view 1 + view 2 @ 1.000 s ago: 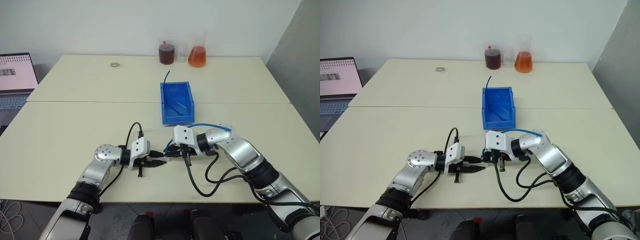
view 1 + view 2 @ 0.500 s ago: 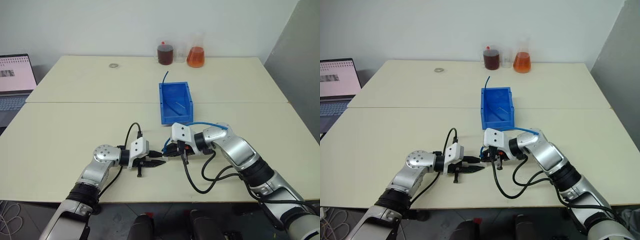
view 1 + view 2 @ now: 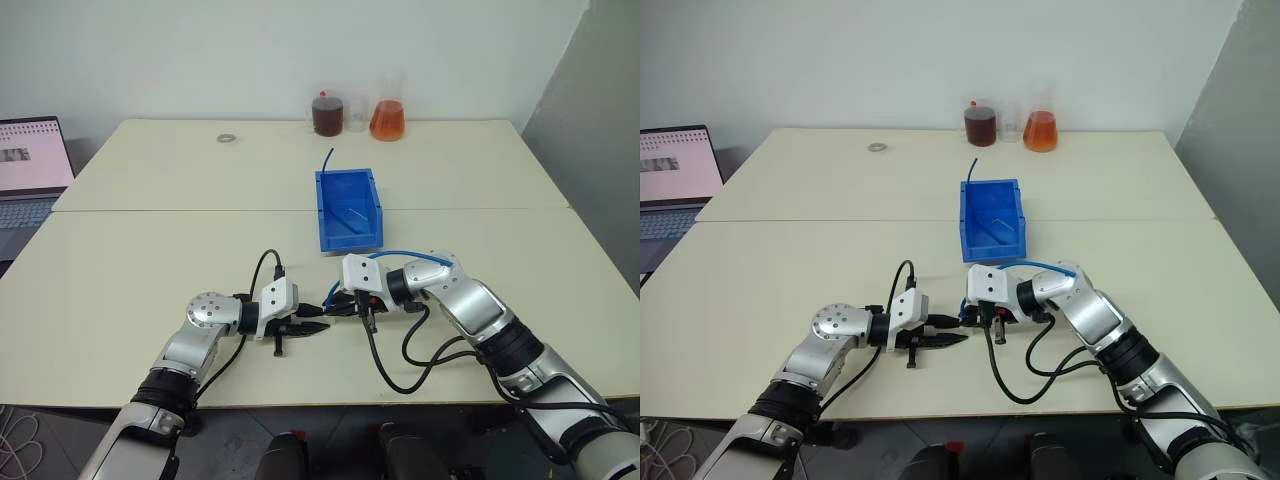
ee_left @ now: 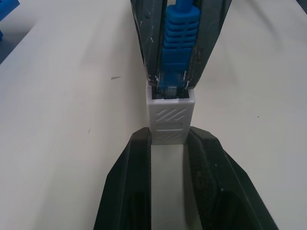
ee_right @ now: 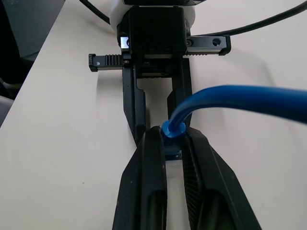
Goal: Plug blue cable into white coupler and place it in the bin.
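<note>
In the left eye view, little was found changed against the pictures of a second and half a second before: the whole scene had shifted slightly, which was put down to the camera. The left gripper [image 3: 312, 327] and the right gripper [image 3: 338, 308] were seen tip to tip near the front of the table [image 3: 150, 250], as they had been, so the insertion was judged to be still under way or only just finished, with the carry to the bin not yet begun. The bin [image 3: 346, 210] stood well beyond the grippers, toward the back of the table; a pale, thin object lay on its floor, too small to be named, and a short blue cable end rose at its far left corner. Two flasks of dark and orange liquid were noted by the wall.

In the right eye view, the same arrangement was shown, and the blue cable [image 3: 1040, 266] was seen arching over the right wrist toward the grippers.

In the left wrist view, the white coupler [image 4: 170, 119] was held nearly closed between the left fingers [image 4: 132, 163], and the blue plug, pinched by the opposing gripper, was seen entering the coupler's far opening. Whether it had latched fully could not be told.

In the right wrist view, the right fingers [image 5: 148, 163] were clamped narrowly on the plug boot, the cable curving away from it, with the left gripper facing it just beyond.
</note>
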Available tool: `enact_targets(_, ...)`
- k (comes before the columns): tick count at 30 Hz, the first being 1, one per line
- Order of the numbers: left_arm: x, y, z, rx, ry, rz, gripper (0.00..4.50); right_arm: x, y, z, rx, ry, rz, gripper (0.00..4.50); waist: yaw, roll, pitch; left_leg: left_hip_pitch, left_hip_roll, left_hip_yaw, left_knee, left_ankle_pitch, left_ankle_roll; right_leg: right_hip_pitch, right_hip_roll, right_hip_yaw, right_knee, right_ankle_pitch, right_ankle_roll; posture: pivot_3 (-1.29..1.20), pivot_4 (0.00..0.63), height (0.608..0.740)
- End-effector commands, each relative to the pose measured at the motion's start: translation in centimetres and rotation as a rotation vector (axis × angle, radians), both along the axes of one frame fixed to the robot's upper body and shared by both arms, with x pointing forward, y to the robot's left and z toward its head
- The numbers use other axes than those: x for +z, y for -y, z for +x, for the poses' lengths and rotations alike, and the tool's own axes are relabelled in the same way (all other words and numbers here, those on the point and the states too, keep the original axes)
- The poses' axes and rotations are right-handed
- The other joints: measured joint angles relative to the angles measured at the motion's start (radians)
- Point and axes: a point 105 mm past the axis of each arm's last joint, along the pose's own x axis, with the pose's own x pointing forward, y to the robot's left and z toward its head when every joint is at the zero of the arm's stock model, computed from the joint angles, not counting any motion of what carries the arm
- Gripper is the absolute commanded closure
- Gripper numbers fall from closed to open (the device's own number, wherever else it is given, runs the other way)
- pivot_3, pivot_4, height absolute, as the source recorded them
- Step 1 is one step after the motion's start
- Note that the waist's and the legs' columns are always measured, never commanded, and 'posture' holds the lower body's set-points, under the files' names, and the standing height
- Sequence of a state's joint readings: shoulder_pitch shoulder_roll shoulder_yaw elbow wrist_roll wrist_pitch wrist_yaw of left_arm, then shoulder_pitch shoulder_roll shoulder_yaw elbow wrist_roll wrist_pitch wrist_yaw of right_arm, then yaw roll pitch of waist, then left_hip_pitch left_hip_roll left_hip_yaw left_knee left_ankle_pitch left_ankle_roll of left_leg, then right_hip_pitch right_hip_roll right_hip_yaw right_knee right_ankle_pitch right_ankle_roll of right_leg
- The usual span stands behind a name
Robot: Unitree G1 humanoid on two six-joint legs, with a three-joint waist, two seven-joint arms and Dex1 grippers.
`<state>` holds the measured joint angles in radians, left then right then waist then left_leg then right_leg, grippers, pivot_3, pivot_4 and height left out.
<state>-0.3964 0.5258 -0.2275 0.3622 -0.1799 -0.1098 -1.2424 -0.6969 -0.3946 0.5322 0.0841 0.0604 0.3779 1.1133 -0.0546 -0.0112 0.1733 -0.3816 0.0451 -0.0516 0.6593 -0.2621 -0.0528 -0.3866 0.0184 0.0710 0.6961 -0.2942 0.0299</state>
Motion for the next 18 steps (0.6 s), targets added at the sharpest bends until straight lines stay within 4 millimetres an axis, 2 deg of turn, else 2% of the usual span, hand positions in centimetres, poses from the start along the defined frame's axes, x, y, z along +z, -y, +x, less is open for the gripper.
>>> enact_targets(1,1.1,0.0,-0.5,-0.020,-0.012,-0.032,2.94,-2.8,1.8,1.0,-0.116,-0.081,-0.093,4.32,-0.002,0.000,0.000,0.000,0.000,0.000,0.000,0.000,0.000,0.000,0.000,0.000,0.000,0.000,0.000,0.00,0.150,0.740)
enact_targets(4,2.5,-0.3,-0.5,0.011,-0.029,-0.079,2.22,-1.9,1.7,1.6,-0.149,-0.072,-0.060,4.32,-0.002,0.000,0.000,0.000,0.000,0.000,0.000,0.000,0.000,0.000,0.000,0.000,0.000,0.000,0.000,0.00,0.150,0.740)
enact_targets(6,3.3,-0.6,-1.2,0.010,-0.047,-0.090,1.74,-0.6,1.8,2.2,-0.211,-0.092,0.001,4.32,-0.003,0.000,0.001,-0.001,0.001,-0.001,0.000,0.000,0.000,-0.001,0.000,0.000,0.000,0.000,0.000,0.00,0.150,0.740)
enact_targets(10,5.3,-1.9,-2.4,0.070,-0.018,-0.089,0.90,3.6,2.8,2.6,-0.338,-0.156,0.163,4.32,-0.003,0.001,0.004,-0.002,0.001,-0.001,0.000,0.000,0.000,-0.002,0.000,0.000,0.000,0.000,0.000,0.00,0.150,0.740)
enact_targets(13,7.0,-2.5,-2.8,0.147,-0.010,-0.123,0.14,6.0,3.9,2.9,-0.414,-0.161,0.231,4.32,0.003,-0.001,0.011,-0.005,0.000,-0.002,0.000,0.000,0.000,-0.003,-0.001,-0.001,0.000,0.000,0.000,0.00,0.150,0.740)
enact_targets(16,10.5,-3.0,-2.0,0.300,0.070,-0.203,0.02,10.6,4.7,4.7,-0.518,-0.140,0.364,4.32,0.002,-0.004,0.014,-0.010,0.000,-0.002,0.000,0.000,0.000,-0.007,-0.001,-0.001,-0.001,0.000,0.000,0.00,0.150,0.740)
enact_targets(18,12.5,-2.8,-1.3,0.386,0.126,-0.267,0.02,12.6,4.6,6.1,-0.568,-0.119,0.414,4.32,0.001,-0.004,0.015,-0.020,0.000,-0.002,0.002,0.000,-0.001,-0.019,-0.001,0.000,0.002,0.002,-0.001,0.00,0.150,0.740)
